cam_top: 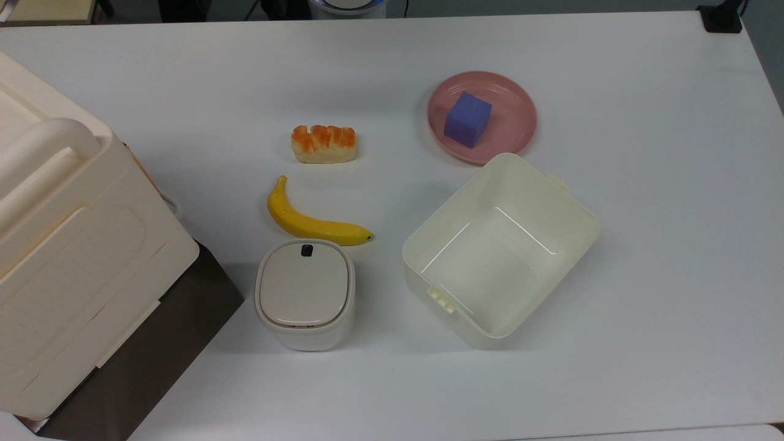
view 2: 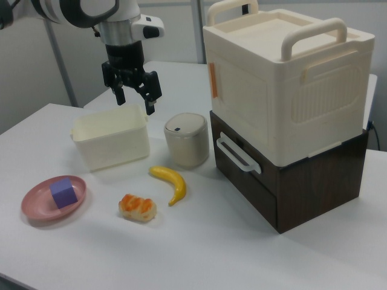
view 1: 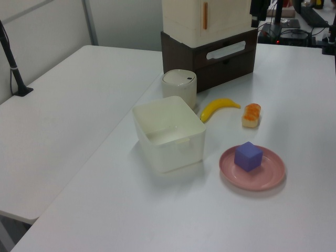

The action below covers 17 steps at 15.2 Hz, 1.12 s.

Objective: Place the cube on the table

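The purple-blue cube [cam_top: 467, 119] [view 1: 248, 156] [view 2: 64, 192] sits on a round pink plate [cam_top: 513, 125] [view 1: 269, 174] [view 2: 35, 204], which rests on the white table [cam_top: 643, 245] [view 1: 157, 210] [view 2: 211, 248]. In the right view my gripper [view 2: 134, 101] hangs in the air with its fingers pointing down, over the far side of the cream bin [view 2: 112, 145]. It is open and holds nothing. It is well away from the cube, up and to the right view's right of it.
The open cream bin [cam_top: 576, 239] [view 1: 173, 152] stands next to the plate. A bread piece [cam_top: 323, 144] [view 2: 137, 207], a banana [cam_top: 312, 223] [view 2: 171, 183] and a lidded canister [cam_top: 304, 293] [view 2: 187, 140] lie mid-table. A big cream box [view 2: 284, 90] sits on a brown drawer unit [view 2: 284, 187].
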### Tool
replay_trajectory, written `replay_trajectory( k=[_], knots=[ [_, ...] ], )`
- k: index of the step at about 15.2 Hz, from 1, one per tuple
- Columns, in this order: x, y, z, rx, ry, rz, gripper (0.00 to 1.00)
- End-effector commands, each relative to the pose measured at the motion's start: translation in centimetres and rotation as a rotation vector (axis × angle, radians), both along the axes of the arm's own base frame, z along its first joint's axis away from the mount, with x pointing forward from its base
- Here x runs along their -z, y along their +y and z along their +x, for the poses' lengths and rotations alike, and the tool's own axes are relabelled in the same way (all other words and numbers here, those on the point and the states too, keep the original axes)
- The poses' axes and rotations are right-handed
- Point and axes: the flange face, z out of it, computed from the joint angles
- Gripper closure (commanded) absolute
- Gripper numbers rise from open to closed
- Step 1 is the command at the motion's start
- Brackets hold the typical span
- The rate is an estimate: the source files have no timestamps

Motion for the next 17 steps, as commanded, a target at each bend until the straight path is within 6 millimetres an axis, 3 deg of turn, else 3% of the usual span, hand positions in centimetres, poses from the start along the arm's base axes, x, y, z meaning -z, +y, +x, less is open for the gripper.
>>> replay_trajectory(
  k=[1,17],
  knots=[
    [-0.31,0.21,0.31,0.079,-0.005,-0.016,0.0],
    [-0.84,0.25,0.89,0.136,-0.059,-0.005,0.0]
  ],
)
